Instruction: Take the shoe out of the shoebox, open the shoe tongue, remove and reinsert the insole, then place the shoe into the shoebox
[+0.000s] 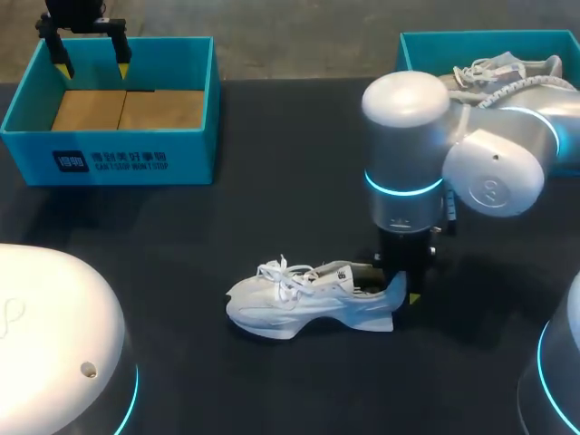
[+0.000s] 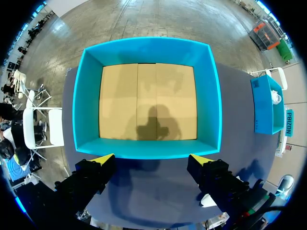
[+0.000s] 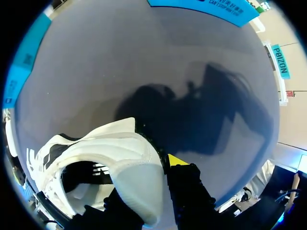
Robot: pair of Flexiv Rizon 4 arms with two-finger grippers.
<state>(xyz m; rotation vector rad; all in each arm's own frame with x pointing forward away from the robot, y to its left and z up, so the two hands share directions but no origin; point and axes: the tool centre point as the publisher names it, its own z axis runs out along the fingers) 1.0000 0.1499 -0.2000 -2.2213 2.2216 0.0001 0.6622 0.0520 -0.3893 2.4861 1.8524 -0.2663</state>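
Your shoe [image 1: 304, 297] lies in the middle of the table [image 1: 272, 181], toe toward 9 o'clock, well apart from both boxes. Your right gripper [image 1: 403, 290] pinches its heel. Your left gripper [image 1: 92, 65] hangs, fingers wide, over the left box [image 1: 109, 159] at 11 o'clock. The right box [image 1: 426, 45] at 1 o'clock holds a second shoe [image 1: 494, 68].

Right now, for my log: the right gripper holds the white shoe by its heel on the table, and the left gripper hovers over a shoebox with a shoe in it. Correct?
Not quite: the shoebox under the left gripper is empty; the left wrist view shows only its cardboard floor. The right gripper does hold the white shoe by its heel on the table.
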